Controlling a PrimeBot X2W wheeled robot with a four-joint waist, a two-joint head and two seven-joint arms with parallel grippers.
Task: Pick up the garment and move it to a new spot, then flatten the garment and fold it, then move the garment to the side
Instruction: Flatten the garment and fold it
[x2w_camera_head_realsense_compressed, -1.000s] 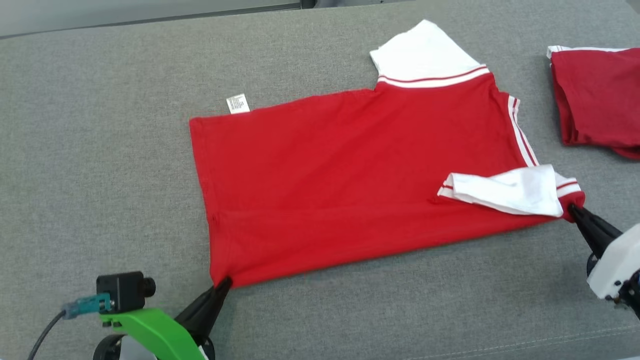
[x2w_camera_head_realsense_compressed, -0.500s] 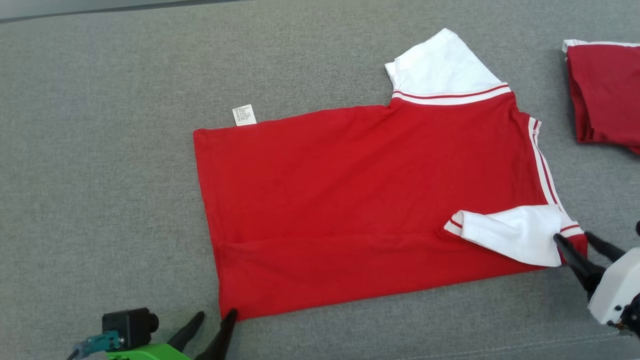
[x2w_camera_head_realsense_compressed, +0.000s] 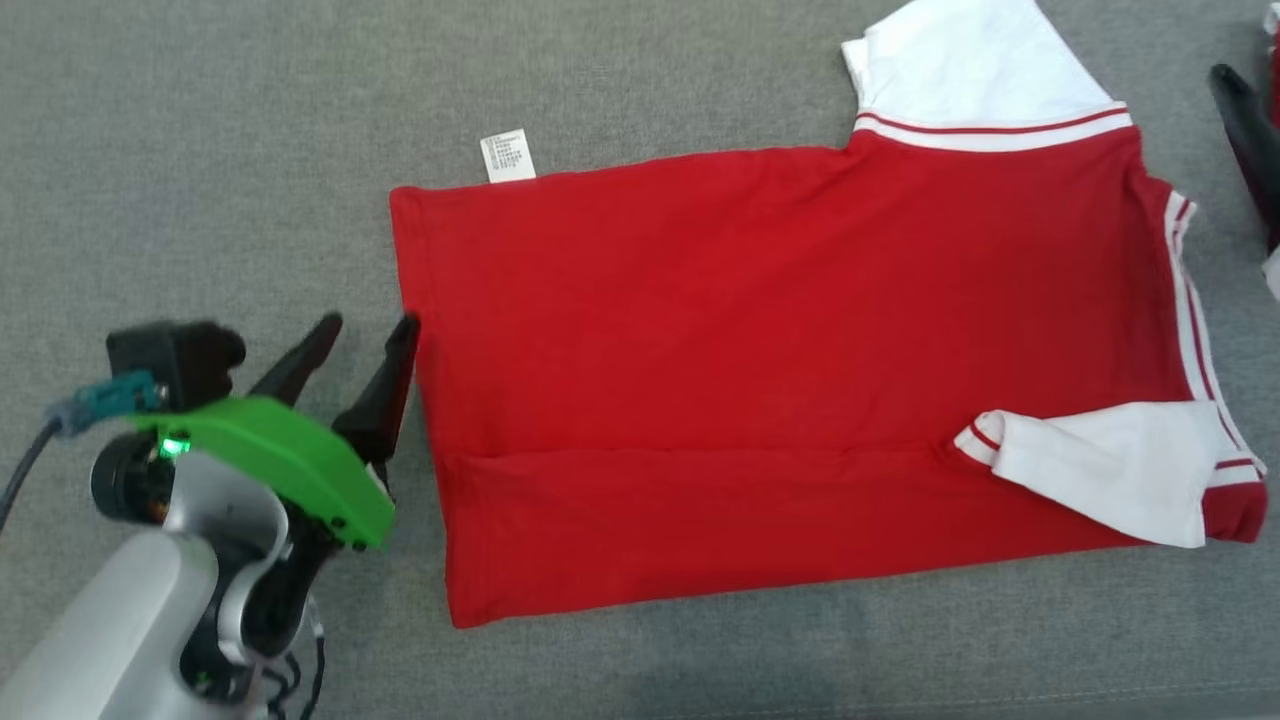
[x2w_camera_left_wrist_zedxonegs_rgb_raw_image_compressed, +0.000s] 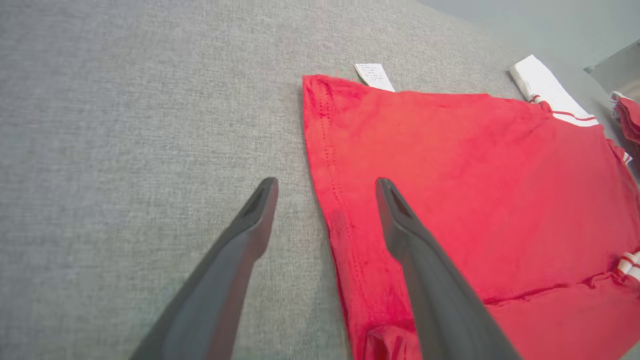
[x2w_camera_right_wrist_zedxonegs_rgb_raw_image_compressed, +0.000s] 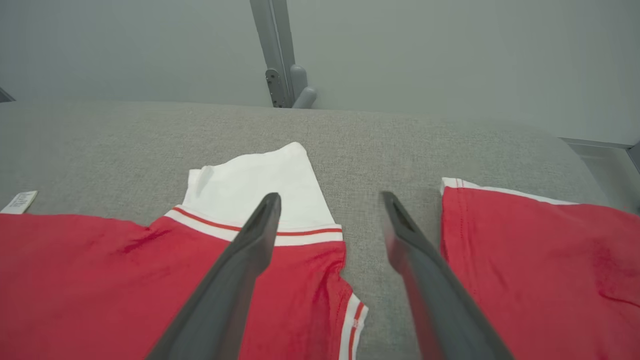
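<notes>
The left gripper (x2w_camera_head_realsense_compressed: 368, 325) is at the left of the grey surface (x2w_camera_head_realsense_compressed: 200, 150), released and empty. Its fingers are spread astride the left hem of the shirt (x2w_camera_head_realsense_compressed: 780, 330), one over bare grey, one over red fabric. The shirt lies flat across the middle, its near edge folded over in a strip. A white label (x2w_camera_head_realsense_compressed: 507, 157) pokes out at its far left corner. One white sleeve (x2w_camera_head_realsense_compressed: 970, 60) points far; the other sleeve (x2w_camera_head_realsense_compressed: 1100, 470) lies across the near right corner. The right gripper (x2w_camera_right_wrist_zedxonegs_rgb_raw_image_compressed: 331, 197) is released too, holding nothing, above the far sleeve and the gap to a second red garment (x2w_camera_right_wrist_zedxonegs_rgb_raw_image_compressed: 540, 260) at the right.
</notes>
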